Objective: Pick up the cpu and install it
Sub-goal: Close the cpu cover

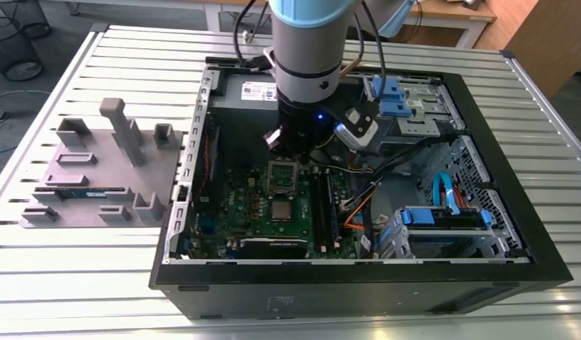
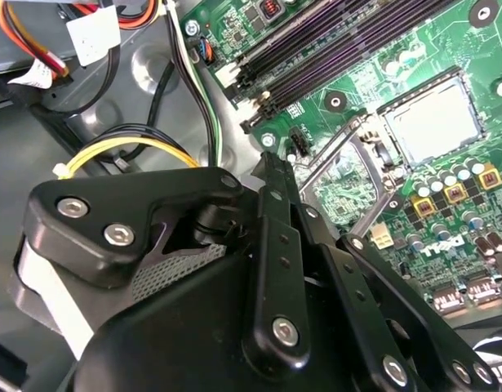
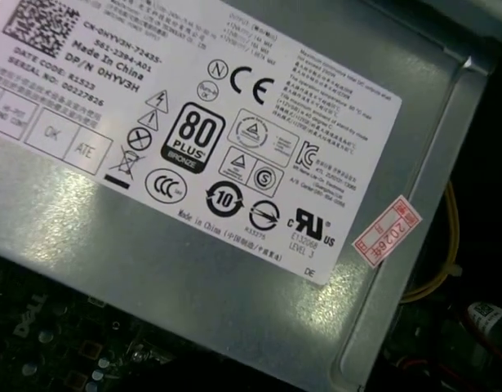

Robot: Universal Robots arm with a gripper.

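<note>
Green motherboard (image 2: 373,163) — black gripper (image 2: 271,175) — pale-blue arm (image 1: 309,14).

A pale slatted metal table (image 1: 111,64) is filling most of the exterior view, its ribs running across and catching soft overhead light. Beyond its far edge, a grey floor (image 1: 54,14) is showing, with a black wire wastebasket (image 1: 15,44) standing on it at the exterior view's left. A wooden desk (image 1: 460,15) is sitting at the back.
</note>
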